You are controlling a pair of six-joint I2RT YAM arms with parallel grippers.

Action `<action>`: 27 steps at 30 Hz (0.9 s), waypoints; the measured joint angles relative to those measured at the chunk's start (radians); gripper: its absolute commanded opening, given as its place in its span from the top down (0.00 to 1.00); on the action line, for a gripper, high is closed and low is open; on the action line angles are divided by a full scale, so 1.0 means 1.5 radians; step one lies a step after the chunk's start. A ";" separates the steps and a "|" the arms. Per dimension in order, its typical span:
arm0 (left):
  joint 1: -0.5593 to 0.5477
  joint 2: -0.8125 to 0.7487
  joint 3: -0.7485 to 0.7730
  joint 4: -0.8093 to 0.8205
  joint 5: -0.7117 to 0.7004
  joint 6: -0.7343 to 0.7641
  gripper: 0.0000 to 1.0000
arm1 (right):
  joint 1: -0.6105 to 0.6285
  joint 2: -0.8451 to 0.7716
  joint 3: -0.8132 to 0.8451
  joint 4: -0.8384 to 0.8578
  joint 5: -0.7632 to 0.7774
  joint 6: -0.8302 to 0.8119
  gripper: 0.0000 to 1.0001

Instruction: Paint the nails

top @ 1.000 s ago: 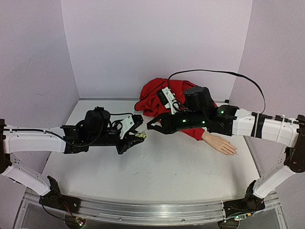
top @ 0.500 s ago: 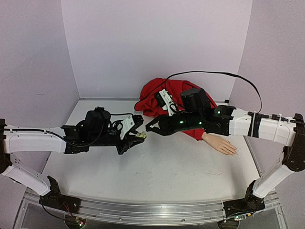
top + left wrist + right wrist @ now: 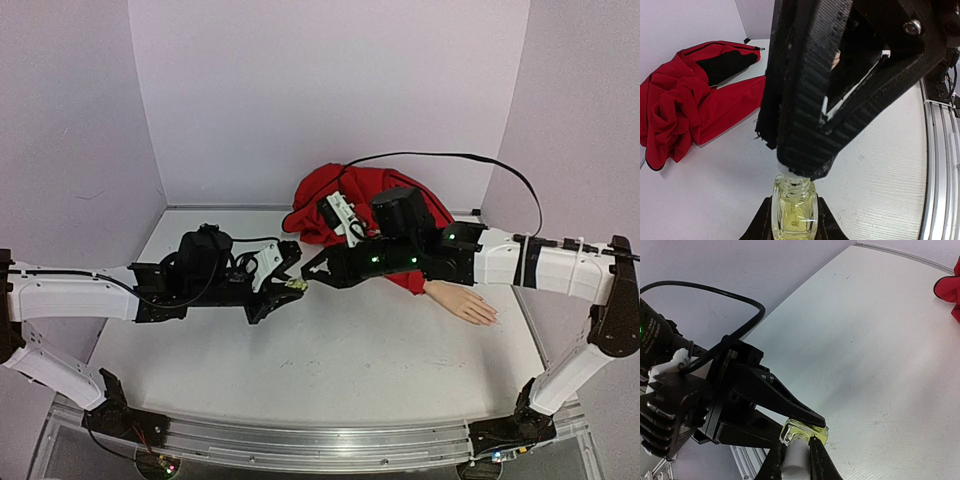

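Note:
My left gripper (image 3: 290, 285) is shut on a small clear yellowish bottle (image 3: 794, 210), held above the table; the bottle also shows in the right wrist view (image 3: 805, 432). My right gripper (image 3: 312, 272) is shut on the bottle's white cap (image 3: 796, 460), which sits on the bottle's neck. The pale mannequin hand (image 3: 465, 303) lies on the table at the right, sticking out of the red jacket (image 3: 345, 205) sleeve. Its nails are too small to make out.
The red jacket lies bunched at the back middle of the table (image 3: 330, 360) and shows in the left wrist view (image 3: 685, 100). A black cable (image 3: 450, 155) arcs above the right arm. Lilac walls close the table on three sides.
My right arm has moved left toward the bottle, and its jaws now sit on the white cap. The left arm and bottle have held still.

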 measured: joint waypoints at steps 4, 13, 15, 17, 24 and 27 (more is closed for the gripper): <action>0.000 0.000 0.000 0.001 0.000 0.000 1.00 | 0.002 0.015 0.013 -0.007 -0.002 -0.002 1.00; 0.005 0.000 0.000 -0.019 -0.012 0.013 1.00 | 0.005 0.062 0.061 -0.043 -0.008 -0.009 0.96; 0.005 0.000 0.000 -0.023 -0.020 0.016 1.00 | 0.006 0.071 0.072 -0.054 -0.005 -0.008 0.96; 0.005 0.000 0.001 -0.029 -0.031 0.018 1.00 | 0.006 0.080 0.081 -0.058 -0.002 -0.003 0.96; 0.005 0.005 0.002 -0.058 -0.048 0.014 1.00 | 0.010 0.109 0.098 -0.069 0.006 0.034 0.84; 0.005 0.010 0.002 -0.057 -0.049 0.000 1.00 | 0.012 0.109 0.098 -0.072 0.019 0.046 0.74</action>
